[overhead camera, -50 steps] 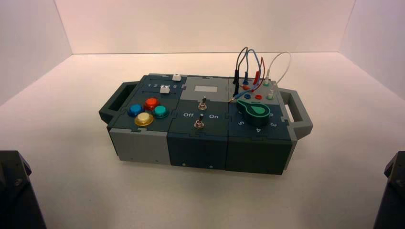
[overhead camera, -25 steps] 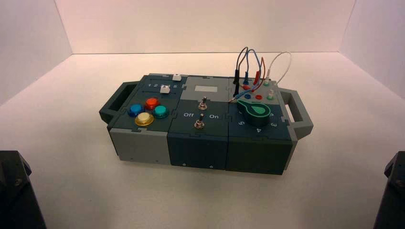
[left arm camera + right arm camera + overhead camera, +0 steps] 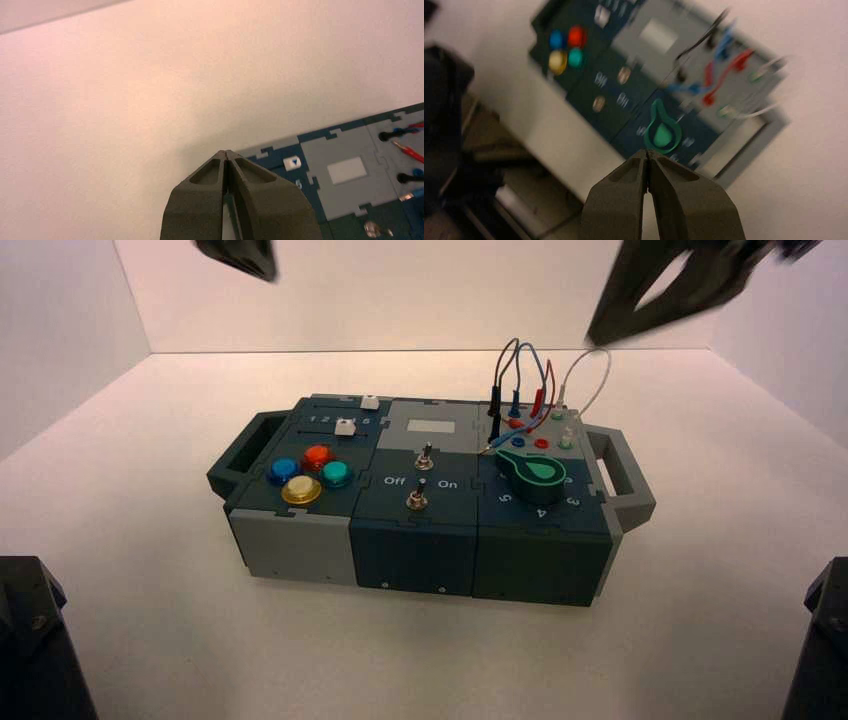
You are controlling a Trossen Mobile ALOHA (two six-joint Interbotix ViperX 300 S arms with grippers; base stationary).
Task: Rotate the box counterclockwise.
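Note:
The box (image 3: pixel 415 550), dark teal and grey, sits mid-table with its long front toward me and a handle at each end (image 3: pixel 240 455) (image 3: pixel 622 475). On top are coloured round buttons (image 3: pixel 310 475) at the left, two toggle switches (image 3: pixel 420 480) in the middle, a green dial (image 3: pixel 538 471) and plugged wires (image 3: pixel 530 380) at the right. My left arm (image 3: pixel 240 255) hangs high above the far left and my right arm (image 3: pixel 680 285) high above the far right, both clear of the box. The left gripper (image 3: pixel 226 151) is shut and empty over the box's (image 3: pixel 345 150) far left edge. The right gripper (image 3: pixel 647 151) is shut and empty, pointing towards the dial (image 3: pixel 663 132).
White walls close in the table at the back and both sides. Dark arm bases stand at the near left (image 3: pixel 35 640) and near right (image 3: pixel 820 640) corners. Open table surface (image 3: pixel 420 660) surrounds the box on all sides.
Both arms have come into the high view along its top edge, where none showed before. The box has not moved.

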